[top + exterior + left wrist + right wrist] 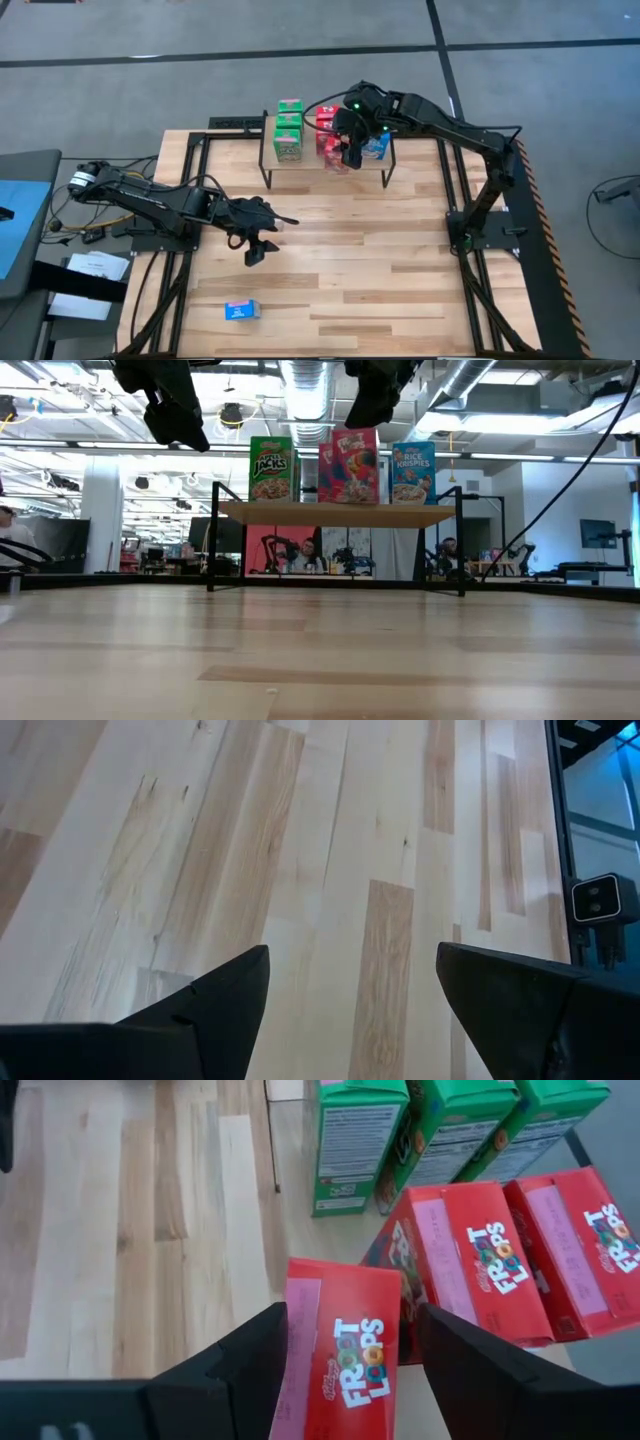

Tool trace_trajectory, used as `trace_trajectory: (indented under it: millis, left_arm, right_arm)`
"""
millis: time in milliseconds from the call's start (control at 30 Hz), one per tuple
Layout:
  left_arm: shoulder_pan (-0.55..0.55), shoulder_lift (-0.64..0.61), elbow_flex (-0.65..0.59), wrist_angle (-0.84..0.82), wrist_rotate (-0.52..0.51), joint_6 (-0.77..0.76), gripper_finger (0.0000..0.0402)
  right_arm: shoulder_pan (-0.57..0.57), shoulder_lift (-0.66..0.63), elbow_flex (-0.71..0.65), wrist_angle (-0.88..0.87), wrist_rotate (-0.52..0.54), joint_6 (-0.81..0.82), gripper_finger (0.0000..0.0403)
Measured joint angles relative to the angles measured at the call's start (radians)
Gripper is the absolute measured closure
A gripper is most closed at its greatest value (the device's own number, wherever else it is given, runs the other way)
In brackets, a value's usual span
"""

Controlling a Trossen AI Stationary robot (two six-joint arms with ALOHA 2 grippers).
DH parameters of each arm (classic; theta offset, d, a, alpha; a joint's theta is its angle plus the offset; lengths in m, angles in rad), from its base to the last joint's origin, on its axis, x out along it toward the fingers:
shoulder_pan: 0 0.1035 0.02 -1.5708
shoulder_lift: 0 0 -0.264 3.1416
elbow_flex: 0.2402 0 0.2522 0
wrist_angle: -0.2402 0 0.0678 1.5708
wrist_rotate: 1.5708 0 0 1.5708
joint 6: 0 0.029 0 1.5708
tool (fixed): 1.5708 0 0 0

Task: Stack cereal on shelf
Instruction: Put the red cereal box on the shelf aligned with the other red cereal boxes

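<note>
Hovering above the low light-wood shelf on thin black legs (330, 158), the right gripper (350, 1370) straddles the top of a red Froot Loops cardboard box (345, 1355); its fingers sit just beside the box's sides, and I cannot tell whether they pinch it or have let go. Two more red boxes (520, 1245) and three green boxes (289, 128) stand on the shelf, with a blue Rice Krispies box (413, 473) alongside. Another small blue box (241, 310) lies on the slatted wooden tabletop (380, 260). The left gripper (352, 990) hangs spread over bare tabletop.
</note>
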Motion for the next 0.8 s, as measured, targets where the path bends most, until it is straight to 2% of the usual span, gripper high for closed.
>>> trace_trajectory:
  millis: [800]
  left_arm:
    - [0.0,0.0,0.0,0.0,0.0,0.0,0.0127]
  right_arm:
    - [0.007,-0.01,0.0,-0.027,0.038,0.002,0.0155]
